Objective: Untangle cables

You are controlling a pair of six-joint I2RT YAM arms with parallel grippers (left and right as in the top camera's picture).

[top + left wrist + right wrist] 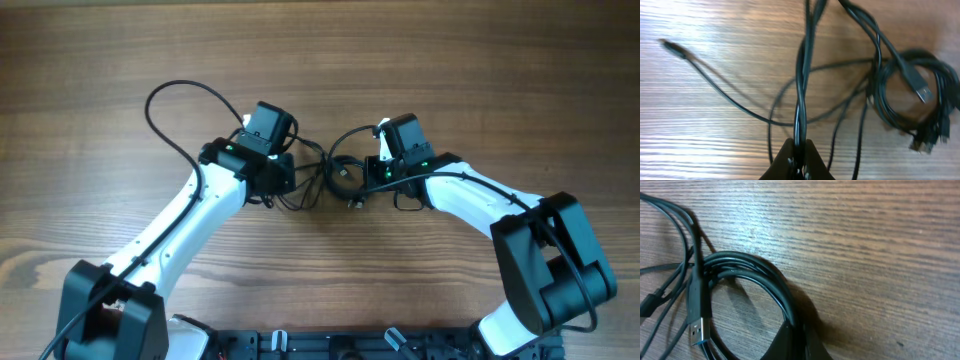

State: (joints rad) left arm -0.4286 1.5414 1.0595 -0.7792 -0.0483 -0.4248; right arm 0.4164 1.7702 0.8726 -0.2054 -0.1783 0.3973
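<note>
Tangle of thin black flexible cables [335, 175] lying at the middle of a brown wood-grain table [480, 60], between two white-and-black robot arms that meet over it. The left gripper [800, 159] is pinched on two strands that run side by side straight away from its fingertips. To the right in the left wrist view sits a small round coil of several turns [907, 92], and a single thin strand trails off to the left and ends in a small dark plug [672, 46] on the bare wood. The right gripper [799, 341] appears clamped on the bundled turns of that coil at its near edge. A flat silver-tipped USB plug [698, 330] hangs across the coil's opening. The cords look light, limp and soft, so they would likely sag and follow any pull rather than hold a shape. Their smooth jackets probably slip through the fingers under tension. The plugs are the only stiff parts and seem likely to catch in loops. The best hold is probably on the cord just behind a plug, or across the whole coil, with slow pulls so that crossings loosen rather than tighten.
</note>
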